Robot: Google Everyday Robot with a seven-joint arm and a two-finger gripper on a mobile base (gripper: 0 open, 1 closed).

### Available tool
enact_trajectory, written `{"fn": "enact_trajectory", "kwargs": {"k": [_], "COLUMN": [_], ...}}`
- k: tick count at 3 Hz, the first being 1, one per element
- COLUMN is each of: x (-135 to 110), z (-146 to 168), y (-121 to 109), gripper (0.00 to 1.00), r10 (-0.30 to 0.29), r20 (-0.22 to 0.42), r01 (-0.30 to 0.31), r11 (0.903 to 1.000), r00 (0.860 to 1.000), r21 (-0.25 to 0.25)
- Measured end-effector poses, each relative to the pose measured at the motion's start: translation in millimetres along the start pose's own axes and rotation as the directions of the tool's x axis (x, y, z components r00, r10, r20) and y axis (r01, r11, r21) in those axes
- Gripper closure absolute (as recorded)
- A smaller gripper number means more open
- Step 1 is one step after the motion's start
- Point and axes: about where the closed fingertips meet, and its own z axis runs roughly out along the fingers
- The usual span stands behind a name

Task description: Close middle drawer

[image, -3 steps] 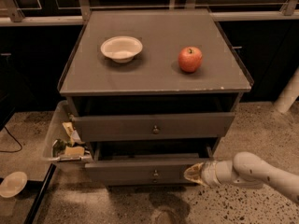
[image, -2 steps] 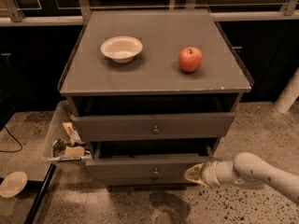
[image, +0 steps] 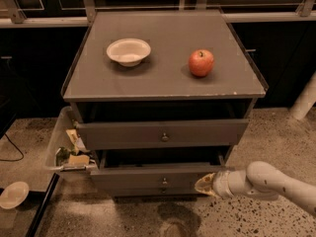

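Note:
The grey cabinet (image: 163, 78) has three drawers, all pulled out a little. The middle drawer (image: 148, 176) has a low flat front with a small round knob (image: 164, 181) and stands open below the wider top drawer (image: 163, 132). A narrower bottom drawer front (image: 148, 191) shows just under it. My gripper (image: 205, 184), at the end of the white arm (image: 266, 181) that comes in from the right, is at the right end of the middle drawer's front, at or very near it.
A white bowl (image: 128, 51) and a red apple (image: 201, 62) sit on the cabinet top. A clear bin (image: 64, 149) of scraps stands against the cabinet's left side. A white dish (image: 14, 195) lies lower left. A white post (image: 303, 100) stands at right.

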Motion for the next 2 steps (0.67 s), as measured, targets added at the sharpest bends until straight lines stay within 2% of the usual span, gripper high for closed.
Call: {"fn": "enact_trajectory", "kwargs": {"k": [1, 2], "x": [-11.4, -12.1], "z": [10.0, 10.8], "y": [-16.5, -16.6], "gripper": [0.24, 0.00], "r10": [-0.039, -0.040], "r20": [-0.007, -0.006], "r01": [0.039, 0.040], "r11": [0.9992, 0.9992], "r00": [0.999, 0.999], "r21": [0.003, 0.002]}}
